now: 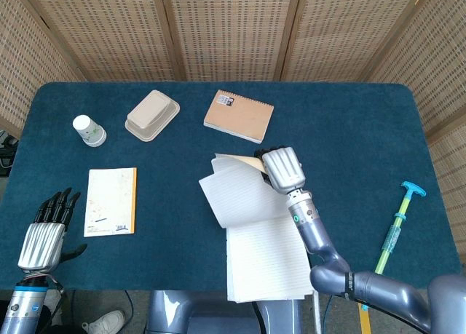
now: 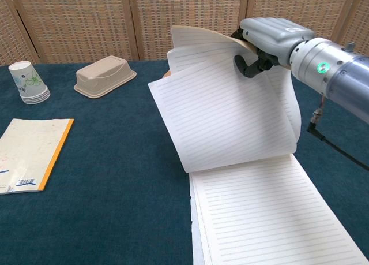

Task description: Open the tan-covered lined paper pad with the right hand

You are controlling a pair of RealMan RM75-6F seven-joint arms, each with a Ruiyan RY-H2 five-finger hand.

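Observation:
The lined paper pad [image 1: 263, 257] lies near the table's front edge, its bottom sheets flat [image 2: 262, 219]. My right hand [image 1: 282, 169] grips the tan cover [image 1: 239, 159] together with a few lined sheets. It holds them raised and curled back toward the far side. In the chest view the right hand [image 2: 270, 38] pinches the cover's top edge [image 2: 199, 33], and the lifted sheets [image 2: 225, 118] hang below it. My left hand [image 1: 45, 233] rests at the front left corner with its fingers apart, holding nothing.
A tan spiral notebook [image 1: 239, 116] lies beyond the pad. A beige lidded container [image 1: 152, 115] and an upturned paper cup [image 1: 89, 130] sit at the back left. An orange-edged booklet [image 1: 111, 201] lies at the left. A green and blue stick tool [image 1: 395, 228] is at the right edge.

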